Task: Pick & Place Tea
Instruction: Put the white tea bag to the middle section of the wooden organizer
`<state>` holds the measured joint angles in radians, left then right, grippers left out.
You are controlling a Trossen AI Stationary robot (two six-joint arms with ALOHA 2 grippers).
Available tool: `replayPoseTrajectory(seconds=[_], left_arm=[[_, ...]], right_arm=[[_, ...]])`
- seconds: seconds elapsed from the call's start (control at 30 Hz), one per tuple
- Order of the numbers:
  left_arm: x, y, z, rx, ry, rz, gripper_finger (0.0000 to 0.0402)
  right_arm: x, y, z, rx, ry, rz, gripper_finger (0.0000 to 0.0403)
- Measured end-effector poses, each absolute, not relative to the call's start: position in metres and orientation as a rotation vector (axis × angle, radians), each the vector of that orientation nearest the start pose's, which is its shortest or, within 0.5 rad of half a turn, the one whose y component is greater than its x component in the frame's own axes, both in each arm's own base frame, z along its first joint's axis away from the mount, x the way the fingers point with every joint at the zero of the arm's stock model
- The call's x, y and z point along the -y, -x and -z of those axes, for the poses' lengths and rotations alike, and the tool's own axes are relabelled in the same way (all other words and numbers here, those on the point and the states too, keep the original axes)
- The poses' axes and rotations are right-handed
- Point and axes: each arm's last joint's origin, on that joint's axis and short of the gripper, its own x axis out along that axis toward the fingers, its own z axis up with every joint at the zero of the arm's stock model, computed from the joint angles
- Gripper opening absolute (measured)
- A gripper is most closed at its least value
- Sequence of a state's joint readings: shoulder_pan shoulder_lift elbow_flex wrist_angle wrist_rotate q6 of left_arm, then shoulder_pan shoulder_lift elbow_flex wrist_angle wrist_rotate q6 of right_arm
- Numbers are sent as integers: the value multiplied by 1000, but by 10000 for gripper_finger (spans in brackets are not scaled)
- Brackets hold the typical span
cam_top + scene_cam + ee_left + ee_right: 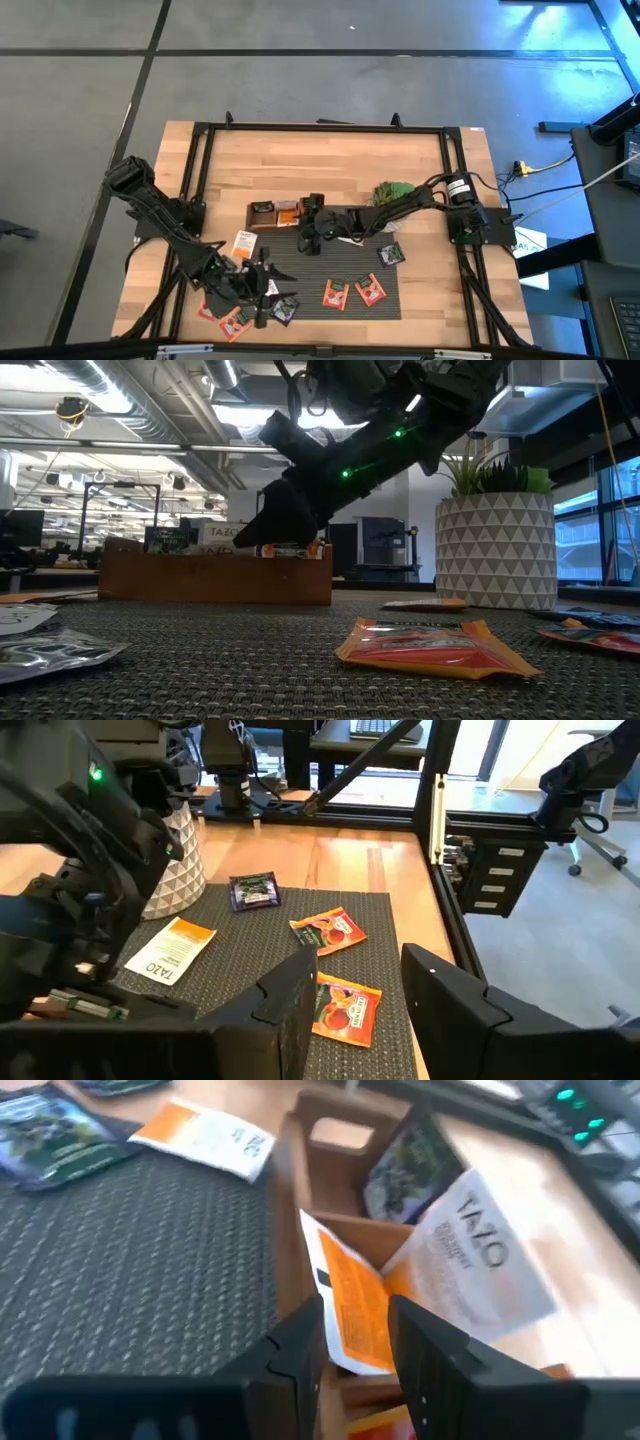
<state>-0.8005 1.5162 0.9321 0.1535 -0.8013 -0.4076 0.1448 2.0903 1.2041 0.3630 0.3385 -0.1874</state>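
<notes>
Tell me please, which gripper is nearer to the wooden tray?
The right. The right gripper is directly at the wooden tray, fingers around a white-and-orange sachet over it. The left gripper is open, far from the tray, at the mat's near corner.

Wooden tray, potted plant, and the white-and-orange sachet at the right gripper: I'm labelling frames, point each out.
wooden tray (215, 582), low view, front wall.
potted plant (495, 550), low view, patterned pot.
white-and-orange sachet (352, 1308), right wrist view, orange half.

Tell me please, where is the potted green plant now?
In the high view the potted plant stands right of the table's middle, at the dark mat's far edge, beside the right arm and right of the wooden tray.
</notes>
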Motion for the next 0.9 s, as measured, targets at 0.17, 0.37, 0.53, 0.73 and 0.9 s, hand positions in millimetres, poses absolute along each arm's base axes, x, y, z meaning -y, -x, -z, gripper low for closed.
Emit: replayPoseTrajectory(seconds=[0.17,0.37,0.53,0.73,0.9], left_arm=[[218,-239,-245,-293,94,-59,143],[218,-239,-245,-293,77,-56,143],[218,-239,-245,-293,77,-56,143],[218,-239,-245,-293,77,-56,143],[218,-239,-245,-293,75,-56,143]], right_arm=[[-55,-432,-134,-518,332,114,117],[-42,-433,-134,-526,326,142,117],[-34,-434,-135,-523,330,199,117],[-23,-436,-139,-491,360,319,117],[-15,-438,-142,-459,352,343,117]])
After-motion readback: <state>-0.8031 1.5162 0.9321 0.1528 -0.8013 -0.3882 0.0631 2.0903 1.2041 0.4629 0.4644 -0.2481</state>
